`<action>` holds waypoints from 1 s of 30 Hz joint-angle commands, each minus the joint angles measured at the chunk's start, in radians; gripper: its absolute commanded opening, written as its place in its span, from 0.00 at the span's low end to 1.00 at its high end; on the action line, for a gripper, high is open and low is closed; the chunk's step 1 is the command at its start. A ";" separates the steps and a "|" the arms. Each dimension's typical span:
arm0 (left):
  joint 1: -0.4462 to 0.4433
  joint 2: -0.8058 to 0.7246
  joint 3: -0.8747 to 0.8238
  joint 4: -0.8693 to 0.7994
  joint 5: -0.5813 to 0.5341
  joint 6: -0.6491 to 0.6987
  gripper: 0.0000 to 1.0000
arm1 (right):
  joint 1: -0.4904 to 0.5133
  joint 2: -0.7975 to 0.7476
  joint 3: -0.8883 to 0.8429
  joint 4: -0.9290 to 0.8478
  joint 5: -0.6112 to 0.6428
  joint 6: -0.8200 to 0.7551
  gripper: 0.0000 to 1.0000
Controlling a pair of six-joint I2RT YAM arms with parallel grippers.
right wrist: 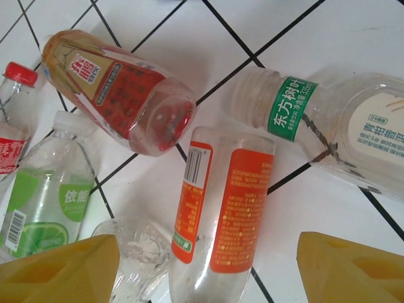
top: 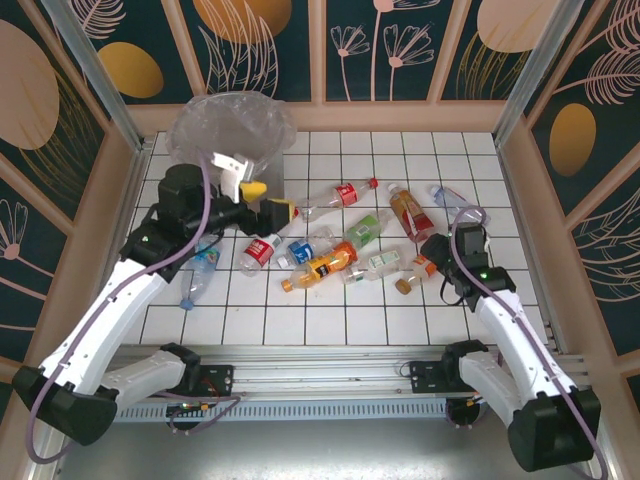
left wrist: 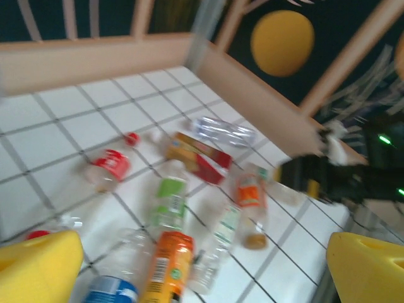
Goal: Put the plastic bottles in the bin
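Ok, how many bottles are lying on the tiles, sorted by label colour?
Red-label bottles: 3
Orange-label bottles: 2
Blue-label bottles: 2
White-and-green-label bottles: 2
Green-label bottles: 1
Clear bottles, no label visible: 1
Total: 11

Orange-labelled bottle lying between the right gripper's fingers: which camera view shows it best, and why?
The right wrist view: the orange-labelled bottle lies close and central, its label print legible. The top external view shows it small; the left wrist view shows it blurred.
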 commanded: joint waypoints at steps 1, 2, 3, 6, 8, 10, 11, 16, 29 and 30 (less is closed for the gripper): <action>-0.034 -0.001 -0.055 0.133 0.197 -0.033 0.99 | -0.061 0.028 -0.028 0.095 -0.143 -0.056 0.75; -0.049 0.005 -0.062 0.146 0.203 -0.034 0.98 | -0.071 0.046 -0.028 0.109 -0.159 -0.061 0.75; -0.062 0.014 -0.069 0.159 0.210 -0.037 0.98 | -0.078 0.065 -0.030 0.121 -0.172 -0.067 0.75; -0.085 0.052 -0.075 0.178 0.229 -0.046 0.99 | -0.080 0.121 -0.037 0.153 -0.183 -0.068 0.74; -0.093 0.076 -0.076 0.179 0.229 -0.049 0.98 | -0.082 0.149 -0.050 0.183 -0.182 -0.062 0.73; -0.094 0.102 -0.078 0.186 0.231 -0.056 0.98 | -0.090 0.177 -0.060 0.217 -0.201 -0.051 0.73; -0.094 0.115 -0.076 0.186 0.243 -0.056 0.99 | -0.095 0.191 -0.063 0.233 -0.207 -0.046 0.73; -0.094 0.132 -0.088 0.221 0.296 -0.062 0.98 | -0.110 0.273 -0.068 0.289 -0.175 -0.046 0.72; -0.094 0.109 -0.102 0.185 0.251 -0.049 0.99 | -0.177 0.389 -0.059 0.402 -0.242 -0.118 0.71; -0.094 0.109 -0.102 0.188 0.246 -0.050 0.99 | -0.179 0.398 -0.061 0.413 -0.249 -0.118 0.71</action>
